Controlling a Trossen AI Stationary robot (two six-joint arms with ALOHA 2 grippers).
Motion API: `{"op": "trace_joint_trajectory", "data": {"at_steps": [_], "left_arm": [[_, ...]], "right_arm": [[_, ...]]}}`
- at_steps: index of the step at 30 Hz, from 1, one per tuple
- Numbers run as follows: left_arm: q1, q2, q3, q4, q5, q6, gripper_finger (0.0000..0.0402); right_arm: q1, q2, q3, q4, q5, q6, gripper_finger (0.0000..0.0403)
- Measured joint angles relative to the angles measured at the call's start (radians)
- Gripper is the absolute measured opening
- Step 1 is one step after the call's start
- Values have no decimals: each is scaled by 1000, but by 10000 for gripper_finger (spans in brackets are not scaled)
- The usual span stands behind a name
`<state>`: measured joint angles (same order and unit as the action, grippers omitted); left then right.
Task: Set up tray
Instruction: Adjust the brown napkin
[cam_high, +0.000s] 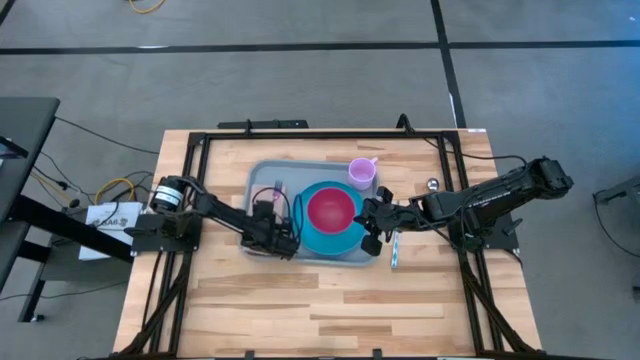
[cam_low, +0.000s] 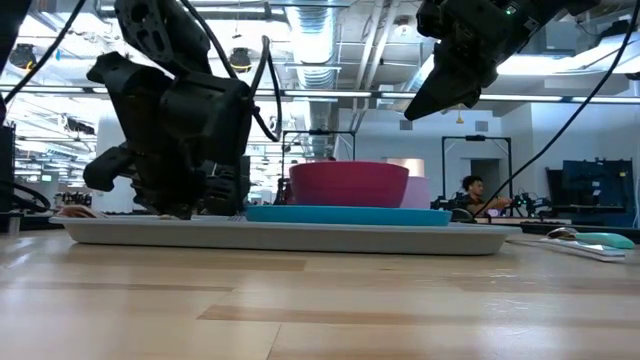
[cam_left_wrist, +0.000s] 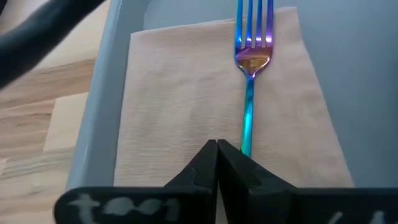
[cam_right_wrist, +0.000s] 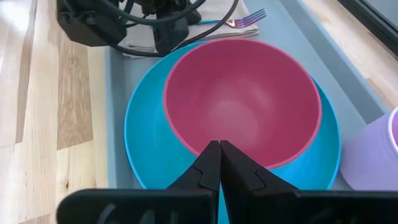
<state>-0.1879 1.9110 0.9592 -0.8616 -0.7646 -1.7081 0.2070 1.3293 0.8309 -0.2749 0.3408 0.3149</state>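
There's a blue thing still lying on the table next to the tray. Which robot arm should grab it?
Probably the right one. The blue utensil lies on the wood just outside the tray on the right arm's side, close by the right gripper. The left gripper sits across the tray, over the napkin.

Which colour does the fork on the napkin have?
The fork is shiny rainbow metal: blue and purple, gold at the neck, teal on the handle. The left wrist view shows it best.

Both arms reach inward, left pincer (cam_left_wrist: 217, 163) and right pincer (cam_right_wrist: 219, 163) each with fingers pressed together.
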Motion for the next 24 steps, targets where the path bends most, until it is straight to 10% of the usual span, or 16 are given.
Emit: {"op": "trace_joint_trajectory", "data": {"at_steps": [24], "left_arm": [[90,0,25,3,-86,64,0]], "right_arm": [[0,0,0,0,0,0,1]]}}
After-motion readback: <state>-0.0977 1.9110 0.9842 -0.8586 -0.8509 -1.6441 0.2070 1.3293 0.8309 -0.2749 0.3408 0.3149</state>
